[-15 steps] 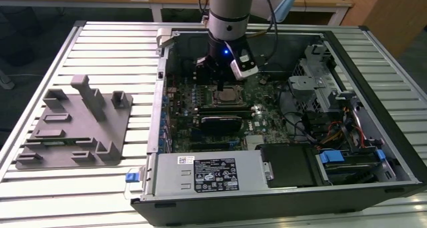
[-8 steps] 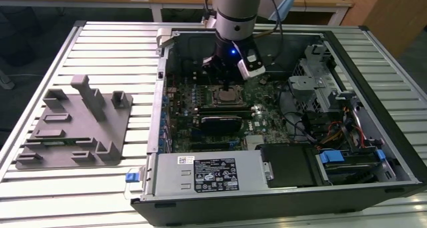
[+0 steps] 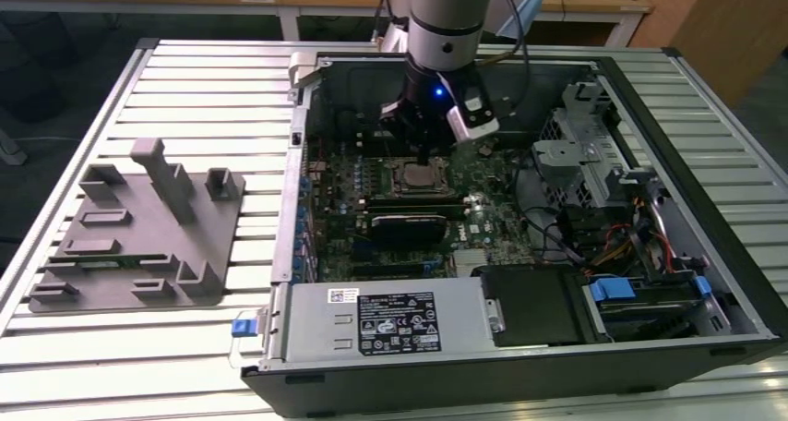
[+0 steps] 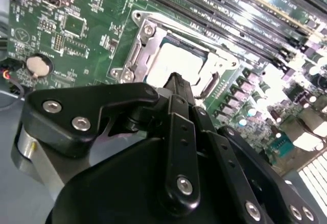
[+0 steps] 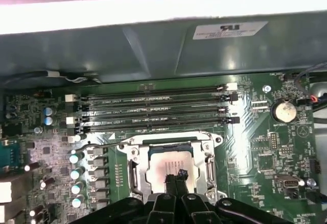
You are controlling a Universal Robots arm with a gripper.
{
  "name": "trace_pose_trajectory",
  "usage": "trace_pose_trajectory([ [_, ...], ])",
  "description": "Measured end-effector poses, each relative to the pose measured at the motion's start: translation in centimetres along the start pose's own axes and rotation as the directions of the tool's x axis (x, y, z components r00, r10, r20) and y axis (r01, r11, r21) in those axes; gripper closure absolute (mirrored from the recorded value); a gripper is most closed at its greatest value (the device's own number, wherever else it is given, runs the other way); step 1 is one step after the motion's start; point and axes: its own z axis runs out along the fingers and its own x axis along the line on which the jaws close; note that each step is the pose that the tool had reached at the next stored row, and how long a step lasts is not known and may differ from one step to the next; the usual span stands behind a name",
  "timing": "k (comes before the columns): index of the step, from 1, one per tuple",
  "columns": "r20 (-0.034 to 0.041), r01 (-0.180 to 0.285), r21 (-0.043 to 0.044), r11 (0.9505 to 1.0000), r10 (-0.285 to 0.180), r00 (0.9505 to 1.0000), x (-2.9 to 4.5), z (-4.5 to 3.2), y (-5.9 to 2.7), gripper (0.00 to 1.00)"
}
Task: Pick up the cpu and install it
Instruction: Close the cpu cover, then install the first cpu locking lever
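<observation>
inside the open computer case (image 3: 518, 379), the cpu (image 5: 161, 164) lies in the socket (image 5: 132, 169) under the closed-up end effector (image 5: 176, 177).

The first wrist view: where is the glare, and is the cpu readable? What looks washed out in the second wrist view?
In the first wrist view an overexposed white band glares along the grey metal case wall, yet the shiny silver square cpu is readable; in the second wrist view the black gripper is sharp, and glare washes the cpu and the black memory slots.
</observation>
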Motion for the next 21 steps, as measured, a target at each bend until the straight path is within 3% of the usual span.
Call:
trace_pose_trajectory([
  [6,0.0001,0.0,-0.0001,1.0,0.0,1.0,0.0,-0.44,0.03,0.89],
  [21,0.0,0.0,0.0,1.0,0.0,1.0,0.57,-0.45,-0.03,0.89],
])
